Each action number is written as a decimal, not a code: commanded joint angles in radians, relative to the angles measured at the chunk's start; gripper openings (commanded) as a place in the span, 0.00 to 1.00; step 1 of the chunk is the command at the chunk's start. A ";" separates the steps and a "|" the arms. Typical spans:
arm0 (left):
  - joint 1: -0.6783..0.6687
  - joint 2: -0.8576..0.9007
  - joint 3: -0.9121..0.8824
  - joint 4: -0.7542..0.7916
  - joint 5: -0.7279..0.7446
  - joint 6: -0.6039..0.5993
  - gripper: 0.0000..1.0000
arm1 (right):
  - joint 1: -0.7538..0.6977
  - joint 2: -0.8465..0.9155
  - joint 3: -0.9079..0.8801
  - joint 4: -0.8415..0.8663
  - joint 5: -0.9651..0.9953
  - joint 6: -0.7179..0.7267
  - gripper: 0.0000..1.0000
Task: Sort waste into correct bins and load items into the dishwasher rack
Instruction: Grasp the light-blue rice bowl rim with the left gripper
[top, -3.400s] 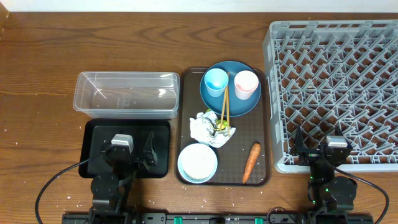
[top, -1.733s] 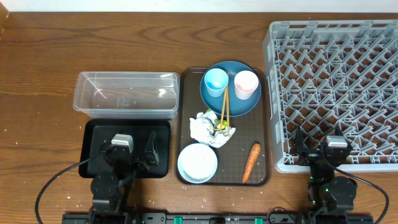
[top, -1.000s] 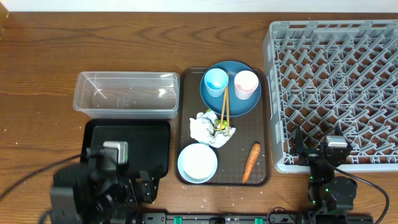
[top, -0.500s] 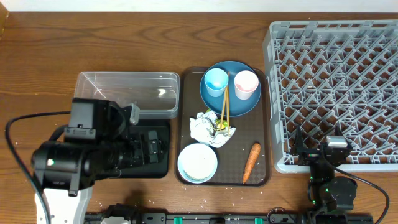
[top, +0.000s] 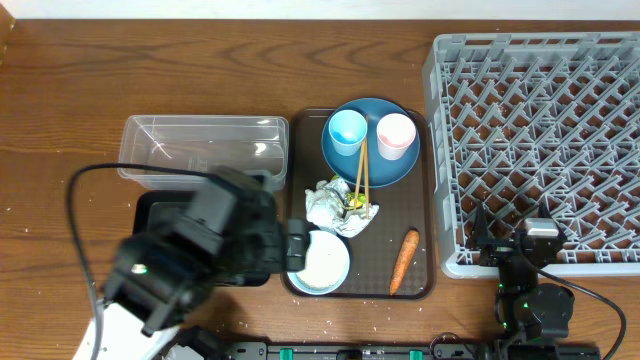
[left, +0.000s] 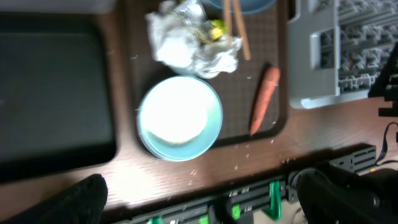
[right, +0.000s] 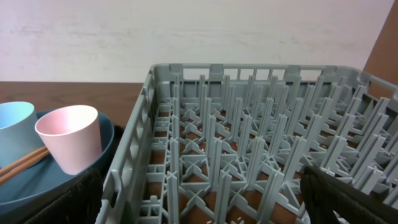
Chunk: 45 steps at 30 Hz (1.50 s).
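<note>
My left gripper (top: 296, 245) is open and empty, high over the black tray (top: 146, 204), beside the white-blue bowl (top: 343, 274). In the left wrist view its fingers (left: 199, 208) frame the bowl (left: 209, 140) holding white rice (left: 176, 115), the crumpled wrapper (left: 186, 46) and the carrot (left: 264, 99). The wrapper (top: 335, 205) and carrot (top: 404, 260) lie on the brown serving tray (top: 425, 215). The blue plate (top: 388, 168) holds the light blue cup (top: 347, 130), pink cup (top: 396, 134) and chopsticks (top: 360, 175). My right gripper (top: 508, 242) is open, raised at the grey rack's front edge.
The clear tub (top: 200, 150) stands behind the black tray, partly under my left arm. The right wrist view shows the rack's pegs (right: 249, 162) and the pink cup (right: 68, 137). Rice grains speckle the table's front edge (left: 249, 152).
My left arm has risen from its low rest at the front left and swung right over the black tray, up to the bowl. The right arm and all objects have not moved.
</note>
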 joint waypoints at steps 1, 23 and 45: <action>-0.143 0.034 -0.070 0.069 -0.100 -0.157 1.00 | 0.014 0.000 -0.002 -0.004 0.003 -0.003 0.99; -0.392 0.613 -0.184 0.409 -0.179 -0.180 0.53 | 0.014 0.000 -0.002 -0.004 0.003 -0.003 0.99; -0.392 0.656 -0.179 0.422 -0.216 -0.179 0.06 | 0.014 0.000 -0.002 -0.004 0.003 -0.003 0.99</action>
